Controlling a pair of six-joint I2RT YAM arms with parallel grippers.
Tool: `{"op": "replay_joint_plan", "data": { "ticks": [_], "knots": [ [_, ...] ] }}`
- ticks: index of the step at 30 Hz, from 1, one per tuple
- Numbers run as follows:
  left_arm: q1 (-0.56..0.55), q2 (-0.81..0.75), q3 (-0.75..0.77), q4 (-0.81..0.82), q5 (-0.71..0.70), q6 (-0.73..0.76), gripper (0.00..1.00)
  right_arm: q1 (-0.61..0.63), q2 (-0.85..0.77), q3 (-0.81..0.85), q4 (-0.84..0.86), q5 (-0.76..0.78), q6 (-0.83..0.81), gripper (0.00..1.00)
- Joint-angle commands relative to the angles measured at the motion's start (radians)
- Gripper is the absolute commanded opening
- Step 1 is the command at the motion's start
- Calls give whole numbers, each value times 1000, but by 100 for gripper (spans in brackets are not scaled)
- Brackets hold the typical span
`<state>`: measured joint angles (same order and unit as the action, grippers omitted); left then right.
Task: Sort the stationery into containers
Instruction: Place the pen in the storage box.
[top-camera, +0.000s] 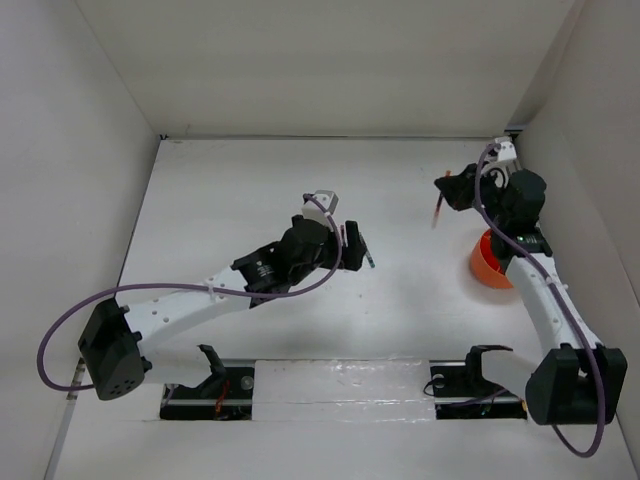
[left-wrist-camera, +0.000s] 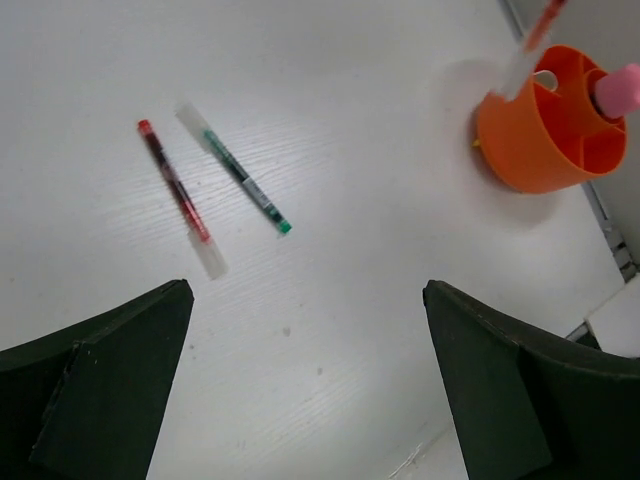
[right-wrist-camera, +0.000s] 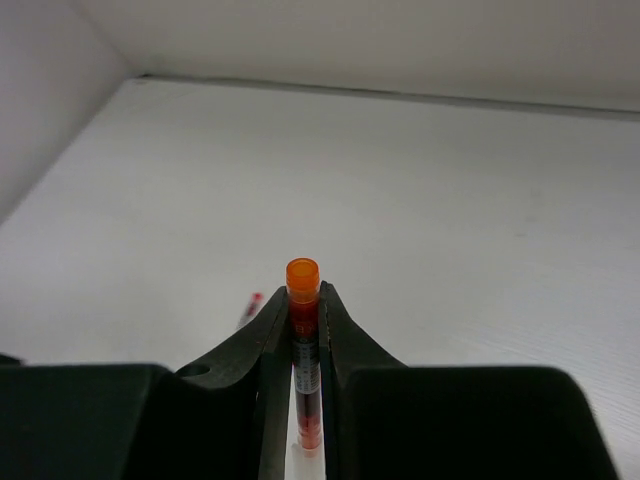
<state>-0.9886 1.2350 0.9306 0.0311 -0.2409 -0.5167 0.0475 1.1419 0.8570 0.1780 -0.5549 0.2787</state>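
Observation:
My right gripper (right-wrist-camera: 304, 296) is shut on a thin pen with an orange cap (right-wrist-camera: 303, 272) and holds it above the table. In the top view this gripper (top-camera: 449, 190) is behind and left of the round orange tub (top-camera: 488, 262), with the pen (top-camera: 438, 211) hanging below it. My left gripper (left-wrist-camera: 305, 292) is open and empty over bare table. A red pen (left-wrist-camera: 175, 183) and a green pen (left-wrist-camera: 245, 184) lie side by side ahead of it. The tub (left-wrist-camera: 535, 140) stands at the upper right, with the pink-capped cylinder (left-wrist-camera: 617, 88) inside. The bottle and the eraser are out of view.
White walls close in the table at the back and both sides. The right wall runs close behind the tub. The arm bases and a rail (top-camera: 340, 385) sit along the near edge.

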Motion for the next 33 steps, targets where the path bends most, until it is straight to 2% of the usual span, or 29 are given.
{"op": "replay_joint_plan", "data": {
  "ticks": [1, 2, 6, 9, 12, 16, 21, 28, 33],
  "knots": [
    [31, -22, 37, -106, -63, -54, 100, -72, -83, 57, -127, 125, -260, 0],
    [31, -22, 37, -117, -63, -66, 100, -92, -83, 47, -127, 154, -269, 0],
    [42, -22, 27, -164, -43, -103, 100, -195, -107, 47, -127, 99, -326, 0],
    [42, -31, 2, -165, -3, -129, 100, -195, -133, 37, -147, 200, -391, 0],
    [22, -40, -7, -155, 22, -129, 100, -221, -120, 37, -170, 217, -426, 0],
    [-1, -49, -7, -168, 11, -148, 100, -275, -110, 37, -204, 167, -426, 0],
    [-1, -72, -25, -157, 12, -157, 100, -294, -175, -35, -224, 260, -417, 0],
    [-1, -72, -36, -138, 23, -157, 100, -294, -166, -46, -290, 417, -394, 0],
    [-1, -72, -46, -114, 46, -148, 100, -304, -231, -148, -195, 475, -352, 0]
  ]
}}
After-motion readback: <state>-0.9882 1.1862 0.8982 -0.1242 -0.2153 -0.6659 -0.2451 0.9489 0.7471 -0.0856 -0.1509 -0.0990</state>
